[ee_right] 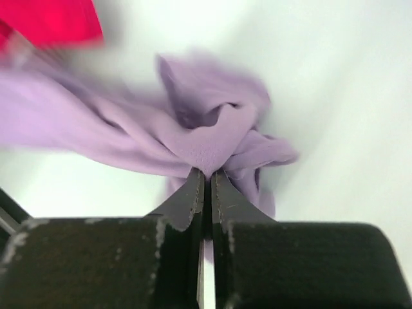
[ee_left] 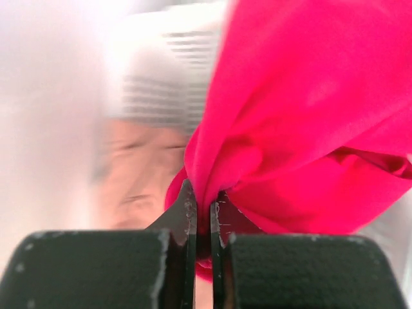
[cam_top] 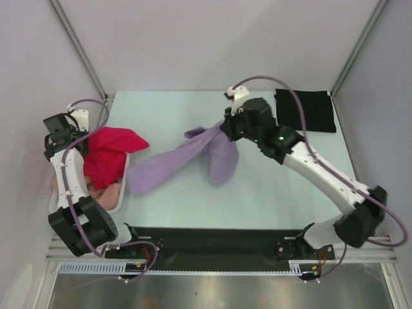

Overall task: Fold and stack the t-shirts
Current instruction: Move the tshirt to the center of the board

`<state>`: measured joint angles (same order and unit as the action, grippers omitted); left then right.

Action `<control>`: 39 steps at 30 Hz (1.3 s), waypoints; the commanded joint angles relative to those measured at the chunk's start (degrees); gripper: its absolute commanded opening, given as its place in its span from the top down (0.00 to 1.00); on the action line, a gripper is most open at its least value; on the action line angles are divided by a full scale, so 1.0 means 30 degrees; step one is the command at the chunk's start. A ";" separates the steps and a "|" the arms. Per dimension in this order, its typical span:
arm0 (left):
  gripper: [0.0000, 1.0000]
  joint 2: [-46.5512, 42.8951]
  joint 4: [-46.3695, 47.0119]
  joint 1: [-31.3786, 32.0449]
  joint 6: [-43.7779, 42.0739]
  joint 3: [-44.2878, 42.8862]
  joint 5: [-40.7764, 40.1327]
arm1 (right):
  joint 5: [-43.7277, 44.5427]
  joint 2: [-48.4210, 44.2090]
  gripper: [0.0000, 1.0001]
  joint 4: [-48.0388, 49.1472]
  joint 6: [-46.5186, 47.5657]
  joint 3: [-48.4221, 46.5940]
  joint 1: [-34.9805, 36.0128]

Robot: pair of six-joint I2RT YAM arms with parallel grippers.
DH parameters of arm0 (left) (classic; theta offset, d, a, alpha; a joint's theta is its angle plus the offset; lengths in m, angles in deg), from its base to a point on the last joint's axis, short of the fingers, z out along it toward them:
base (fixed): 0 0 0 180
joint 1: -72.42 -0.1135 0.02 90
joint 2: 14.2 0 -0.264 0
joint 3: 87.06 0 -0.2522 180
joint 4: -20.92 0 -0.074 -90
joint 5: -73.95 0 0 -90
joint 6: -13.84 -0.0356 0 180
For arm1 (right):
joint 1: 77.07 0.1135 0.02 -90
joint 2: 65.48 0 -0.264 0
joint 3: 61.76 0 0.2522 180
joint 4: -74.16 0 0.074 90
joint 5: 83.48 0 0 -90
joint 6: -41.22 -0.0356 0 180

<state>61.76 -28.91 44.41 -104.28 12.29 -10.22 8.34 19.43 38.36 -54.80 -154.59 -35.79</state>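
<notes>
My right gripper (cam_top: 226, 126) is shut on the lavender purple t-shirt (cam_top: 183, 159) and holds one end up; the rest trails down to the table toward the left. In the right wrist view the gripper (ee_right: 207, 174) pinches a bunch of the lavender cloth (ee_right: 206, 125). My left gripper (cam_top: 82, 143) is shut on the magenta-red t-shirt (cam_top: 111, 154) and holds it above the basket. In the left wrist view the gripper (ee_left: 205, 196) grips the red cloth (ee_left: 309, 116). The pale peach-pink t-shirt (cam_top: 109, 193) lies in the basket; it also shows in the left wrist view (ee_left: 138, 174). The black folded t-shirt (cam_top: 305, 109) lies at the far right.
The white plastic basket (cam_top: 126, 168) stands at the left edge of the table, under the left arm. Grey walls close in the table at left, right and back. A black strip runs along the near edge.
</notes>
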 commanded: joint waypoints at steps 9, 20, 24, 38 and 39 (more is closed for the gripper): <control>0.91 -0.0360 0.2216 -0.1386 -0.2228 -0.1930 -0.1685 | -0.2825 -0.4456 1.00 0.2538 -0.2383 -0.1009 -0.0049; 0.00 -0.1941 0.0307 0.1360 -0.1468 -0.2487 0.5145 | -0.3664 0.2546 1.00 0.2692 -0.4639 -0.8009 -0.0012; 0.00 -0.1738 -0.0951 0.3940 -0.0474 -0.3189 0.5997 | -0.1691 0.2057 1.00 0.2335 -0.6224 -0.5119 -0.4318; 0.01 0.0808 0.0773 1.3145 -0.0331 -0.0316 0.2718 | 0.0656 0.0559 0.26 0.1251 -0.2470 0.2506 -0.9724; 0.02 0.1537 0.0862 1.3145 0.0169 -0.0987 0.2543 | 0.0593 0.0498 0.29 0.1515 -0.2794 0.2798 -0.8962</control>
<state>63.73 -30.82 83.80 -106.51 12.18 1.82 9.50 23.93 40.59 -62.89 -146.79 -67.85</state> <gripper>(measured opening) 0.987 0.729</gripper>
